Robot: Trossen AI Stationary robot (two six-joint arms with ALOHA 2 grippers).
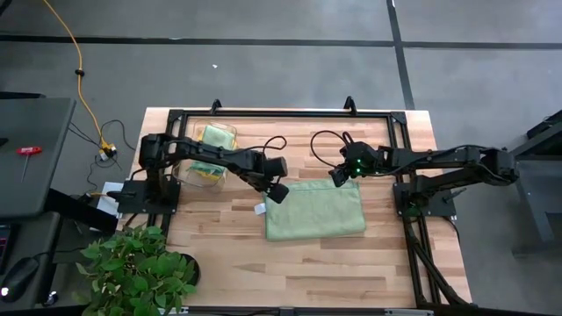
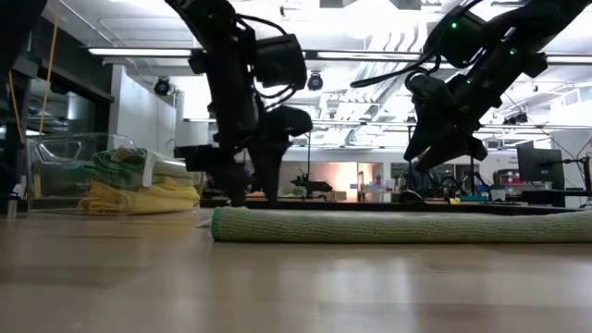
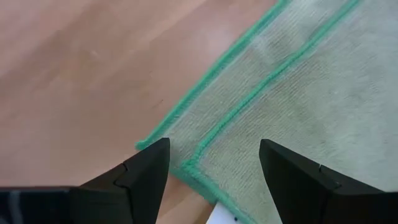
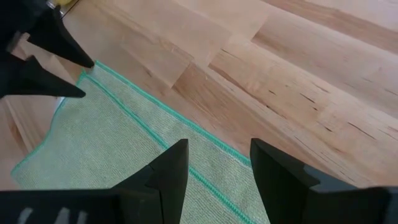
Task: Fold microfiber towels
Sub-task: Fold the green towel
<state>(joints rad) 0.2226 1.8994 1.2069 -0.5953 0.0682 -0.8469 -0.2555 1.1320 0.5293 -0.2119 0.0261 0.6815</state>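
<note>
The green towel (image 1: 316,209) lies folded at the centre of the desk (image 1: 219,254). The left tool (image 1: 277,190) hovers partly open over its upper left corner, and the right tool (image 1: 338,175) stands partly open over its upper right edge, empty, probably after laying the fold flat.

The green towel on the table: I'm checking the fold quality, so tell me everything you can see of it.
The green towel is a pale sage microfiber cloth with brighter green stitched edging. It lies flat on the wooden table, folded into a rectangle; two layers show at its corner, edges slightly offset. A small white tag sticks out at its left corner. The left end effector hovers open over that corner, the right end effector open above the far edge; neither grips it.
</note>
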